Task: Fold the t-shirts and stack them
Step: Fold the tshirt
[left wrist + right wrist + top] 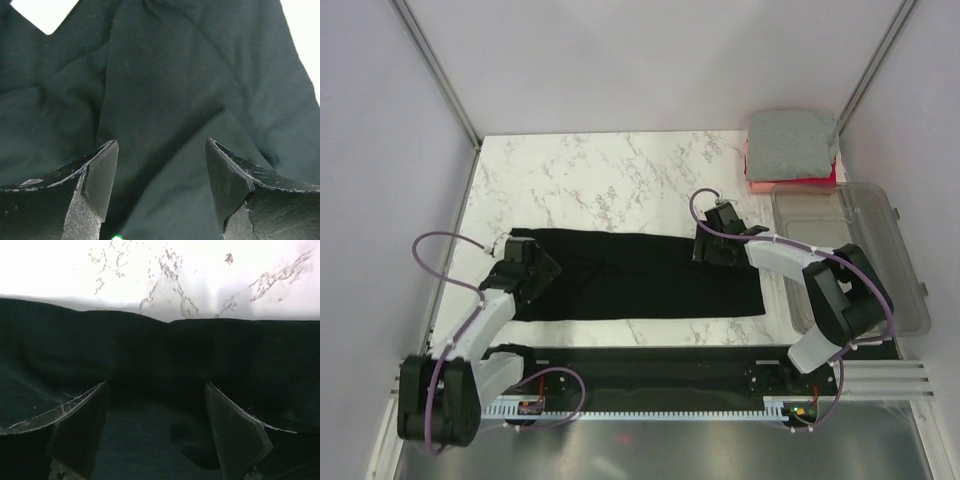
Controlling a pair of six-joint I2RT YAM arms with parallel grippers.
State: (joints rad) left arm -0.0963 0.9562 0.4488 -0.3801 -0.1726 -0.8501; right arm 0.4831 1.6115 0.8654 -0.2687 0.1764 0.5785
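Worktop (610, 170) bearing black t-shirt (640, 285), laid out as a long band.
Grey t-shirt (792, 140) on red-pink t-shirt (802, 182), stacked clear beyond right end effector (712, 240); it and left end effector (523, 262) both released, poised over the band's ends, probably for the next fold.

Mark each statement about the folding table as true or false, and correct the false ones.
1. The grey t-shirt lies on the red-pink t-shirt. True.
2. The black t-shirt is in the clear bin. False: it lies spread on the table, outside the clear bin.
3. The left gripper and right gripper are both open over the black t-shirt. True.
4. The folded stack sits at the table's near left corner. False: it sits at the far right corner.
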